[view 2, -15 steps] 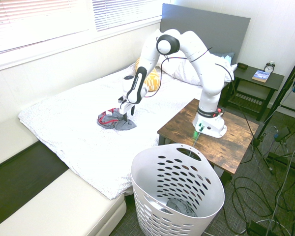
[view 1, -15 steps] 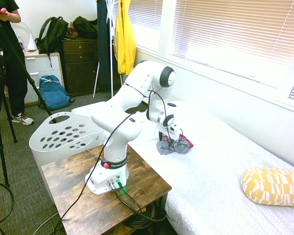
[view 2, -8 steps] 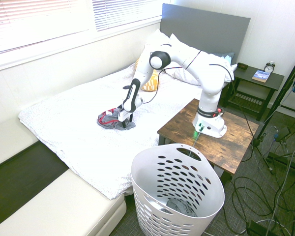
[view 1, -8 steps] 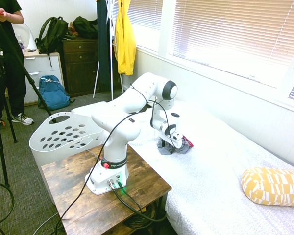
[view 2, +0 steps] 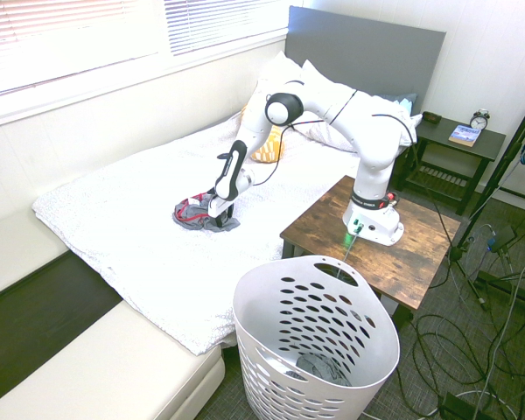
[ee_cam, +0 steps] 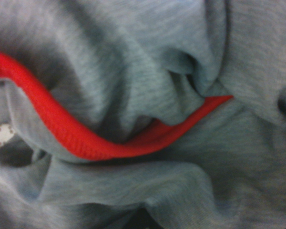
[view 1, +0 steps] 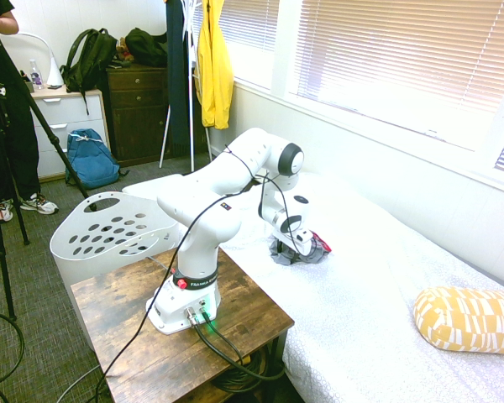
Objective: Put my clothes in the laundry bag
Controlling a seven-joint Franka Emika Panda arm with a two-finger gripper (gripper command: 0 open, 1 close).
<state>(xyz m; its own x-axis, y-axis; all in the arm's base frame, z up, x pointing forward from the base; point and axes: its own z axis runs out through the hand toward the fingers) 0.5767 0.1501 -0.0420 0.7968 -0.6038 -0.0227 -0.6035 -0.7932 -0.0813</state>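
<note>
Looking at a pile of grey clothes (view 2: 192, 217) with red trim, bunched up on the white bed (view 2: 149, 271). Got the gripper (view 2: 221, 213) right down at the bundle, pointing downward, on the side nearer the wooden table (view 2: 332, 223). Can't tell from either side if spread, pressed together or pinching some fabric, sorry. Pretty much all grey cloth in the wrist view, with a bright red band (ee_cam: 86, 143) curving through the folds, plus a little pale dotted patch (ee_cam: 1, 135) near one edge.

Also got the big white laundry basket (view 2: 262, 363) standing on the floor beside the bed and the table, well apart from the bundle. Some grey fabric (view 2: 319, 367) down inside, btw. Yellow patterned pillow (view 1: 470, 321) lying on the bed, well away from the clothes. Over by the far wall, a blue backpack (view 1: 91, 159) on the floor and a yellow garment (view 1: 214, 71) hanging up. Past the headboard end, an alarm clock (view 2: 479, 119) and a book (view 2: 465, 135) on the dark nightstand (view 2: 451, 150).
</note>
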